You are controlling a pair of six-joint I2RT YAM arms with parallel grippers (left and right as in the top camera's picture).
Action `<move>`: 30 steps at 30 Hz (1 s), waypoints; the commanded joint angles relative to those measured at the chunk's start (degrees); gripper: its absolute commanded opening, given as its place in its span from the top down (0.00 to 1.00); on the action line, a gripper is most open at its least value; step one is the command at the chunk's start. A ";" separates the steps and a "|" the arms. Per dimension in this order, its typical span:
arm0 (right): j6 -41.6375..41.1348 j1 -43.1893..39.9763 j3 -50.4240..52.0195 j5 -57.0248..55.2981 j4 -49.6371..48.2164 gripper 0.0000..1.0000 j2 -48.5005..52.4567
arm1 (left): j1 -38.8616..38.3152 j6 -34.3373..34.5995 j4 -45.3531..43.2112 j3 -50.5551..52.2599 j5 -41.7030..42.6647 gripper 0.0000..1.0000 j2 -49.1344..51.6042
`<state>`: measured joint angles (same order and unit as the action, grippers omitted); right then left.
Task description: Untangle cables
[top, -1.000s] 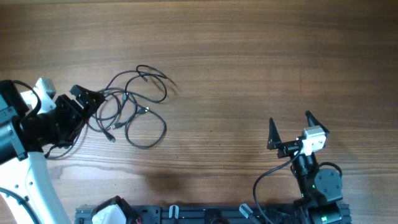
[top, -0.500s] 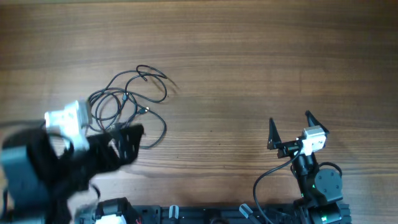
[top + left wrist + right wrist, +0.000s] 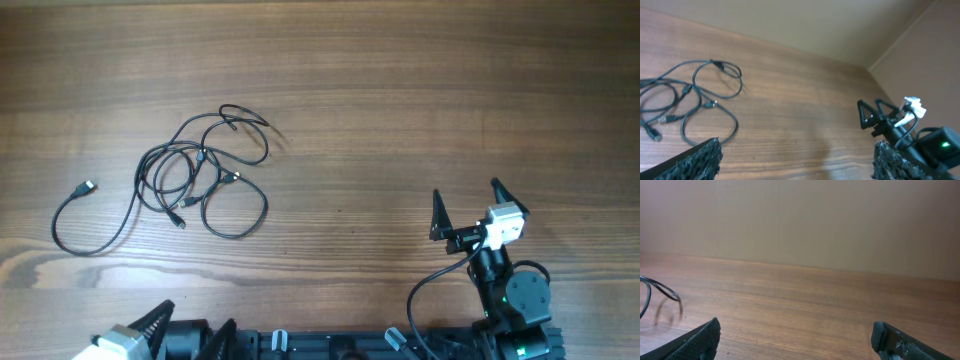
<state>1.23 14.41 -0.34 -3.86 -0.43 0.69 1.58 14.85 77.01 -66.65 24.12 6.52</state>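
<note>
your cables (image 3: pixel 203 158) are lying on the left half of the wooden table (image 3: pixel 420 90), with their loops overlapping in a loose knot; one strand is trailing out to the left in a wide curve and ending in a small plug (image 3: pixel 88 187) that is lying apart from the knot; your left gripper (image 3: pixel 192 322) is sitting at the near edge of the table, below the cables and well apart from them, its jaws standing wide apart and gripping nothing; in its wrist view the two fingers (image 3: pixel 700 160) are framing bare wood, with the cables (image 3: pixel 686 89) lying beyond them to the left; your right gripper (image 3: pixel 466 192) is sitting on the right side, well apart from the cables, jaws spread wide and likewise empty; its wrist view is catching only part of one loop (image 3: pixel 665 291) at the left edge.
</note>
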 commanded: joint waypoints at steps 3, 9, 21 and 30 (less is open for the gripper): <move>0.11 -0.24 0.04 0.92 -0.20 0.00 -0.42 | -0.28 -1.16 -8.41 13.46 -1.27 0.00 -6.12; 0.11 -0.24 0.04 0.92 -0.20 0.00 -0.42 | -2.23 -1.14 -49.35 29.75 -1.27 0.00 -6.27; 0.13 -0.24 0.04 0.94 -0.20 0.00 -0.42 | -2.23 -1.16 -106.84 61.90 -2.49 0.00 -6.32; 0.13 -0.24 0.04 0.92 -0.20 0.00 -0.42 | -2.23 -1.18 -89.46 66.34 -14.27 0.00 -6.32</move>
<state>1.21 14.41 -0.34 -3.84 -0.38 0.67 -0.38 14.00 -18.87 -0.75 16.53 0.58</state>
